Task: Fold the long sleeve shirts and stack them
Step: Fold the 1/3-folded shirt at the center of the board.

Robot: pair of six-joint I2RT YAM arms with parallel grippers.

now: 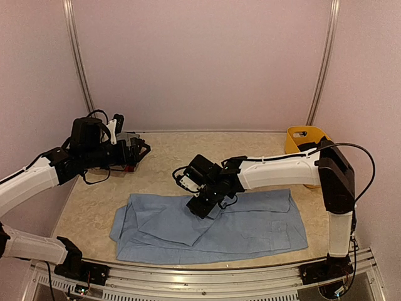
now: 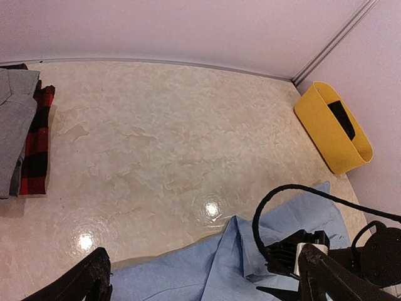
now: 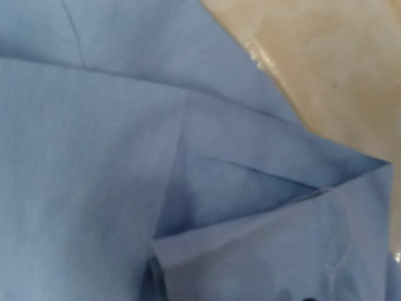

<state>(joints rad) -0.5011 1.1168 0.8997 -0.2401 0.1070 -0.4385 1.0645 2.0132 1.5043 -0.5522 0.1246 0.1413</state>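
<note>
Grey shirt (image 2: 15, 125) lies on the red-and-black plaid shirt (image 2: 36, 150) at back-left of the table (image 1: 188, 157). Left gripper (image 1: 139, 152) hangs by them, fingers (image 2: 88, 279) spread wide and empty. Light blue shirt (image 1: 250, 229) is spread front-centre, one part folded over. Right gripper (image 1: 203, 205) is down on it; can't tell if it's pinching. Yellow basket (image 1: 304, 139) sits back-right.

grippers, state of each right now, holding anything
Left gripper: open, holding nothing.
Right gripper: down on the light blue shirt; open or closed cannot be told, nor whether it holds anything.
</note>
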